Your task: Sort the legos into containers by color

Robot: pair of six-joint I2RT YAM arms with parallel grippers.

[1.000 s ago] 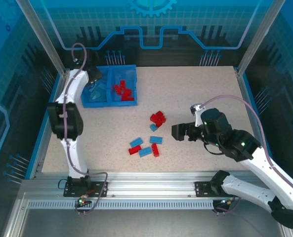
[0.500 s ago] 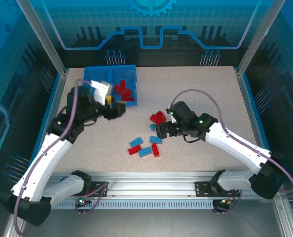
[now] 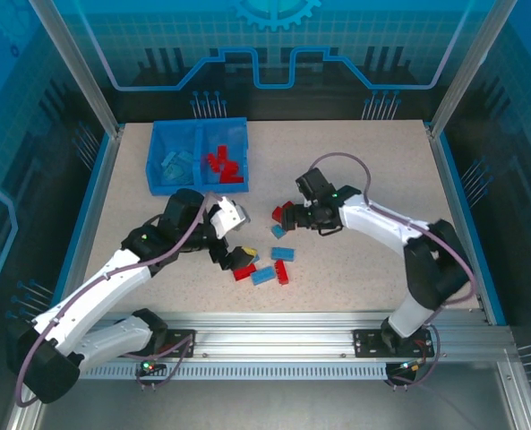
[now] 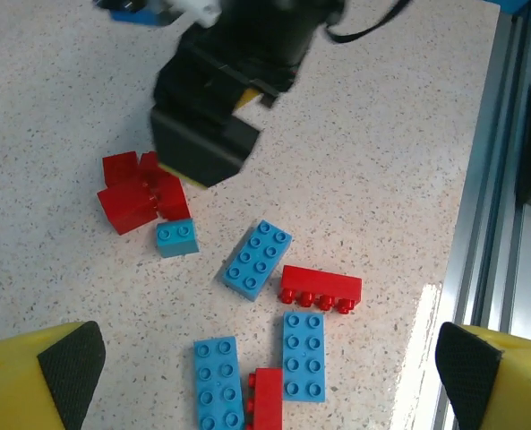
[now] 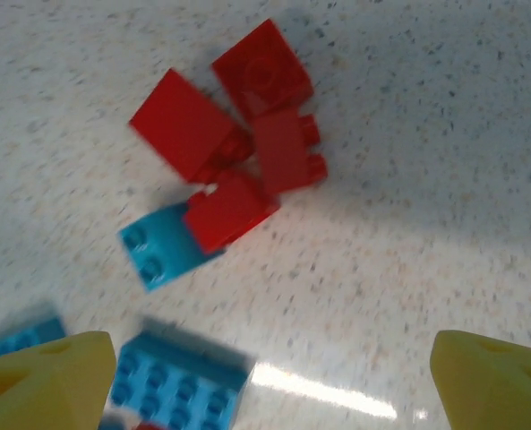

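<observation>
Top external: both arms hover over the loose legos (image 3: 281, 253) around mid-table.
Left gripper (image 3: 235, 258) and right gripper (image 3: 292, 218) both have fingers spread wide, nothing held. A red cluster (image 5: 189, 125) lies right by the right one. The blue bin (image 3: 200, 123) at 11 o'clock has red bricks (image 3: 222, 163) in its right compartment and light blue ones (image 3: 171, 165) in its left.

The table (image 3: 363, 161) is pale beige with fine dark speckles and has blue edging. The bin (image 3: 199, 123) is blue, with light blue legos (image 3: 174, 164) in its left compartment and red legos (image 3: 222, 164) in its right. Near the table's middle lie loose red legos (image 5: 184, 125) and loose light blue legos (image 4: 256, 258). The left gripper (image 3: 236, 258) has yellow fingers (image 4: 14, 394) with black pads, and the right gripper (image 3: 292, 218) has yellow fingertips (image 5: 41, 376). The left arm (image 3: 104, 282) and right arm (image 3: 372, 219) are white with black joints.
</observation>
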